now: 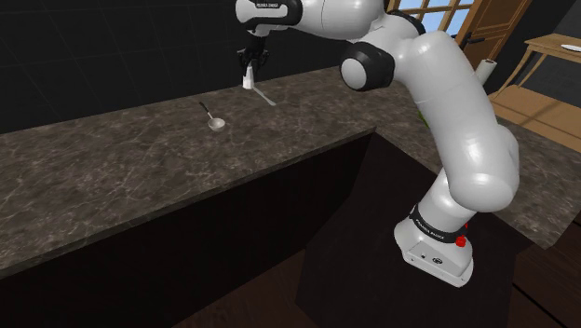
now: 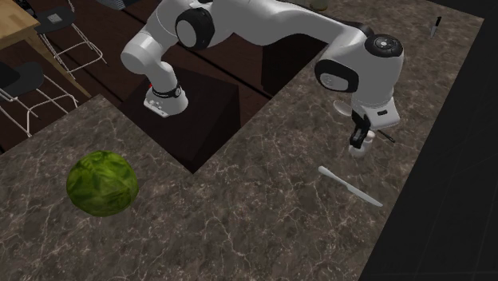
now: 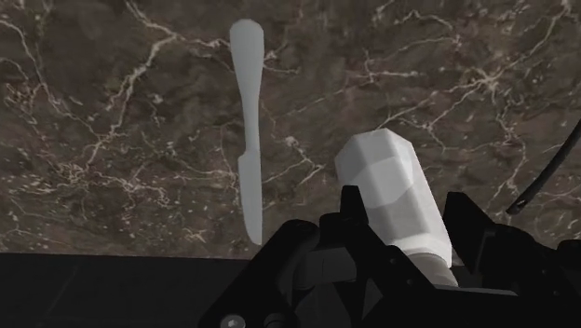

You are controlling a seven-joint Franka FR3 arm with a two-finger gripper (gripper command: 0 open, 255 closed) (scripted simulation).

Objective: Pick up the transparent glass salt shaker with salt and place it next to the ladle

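The pincer (image 3: 405, 212) clasps the white salt shaker (image 3: 384, 172) low over the surface (image 1: 112, 163), near a white knife-like utensil (image 3: 247, 140). Carried toward the ladle (image 1: 214, 118), it could slip from the grip or clip that utensil.

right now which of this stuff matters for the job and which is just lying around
For the job: gripper, the white salt shaker clasped in it, ladle.
Lying about: white knife, green leafy vegetable.
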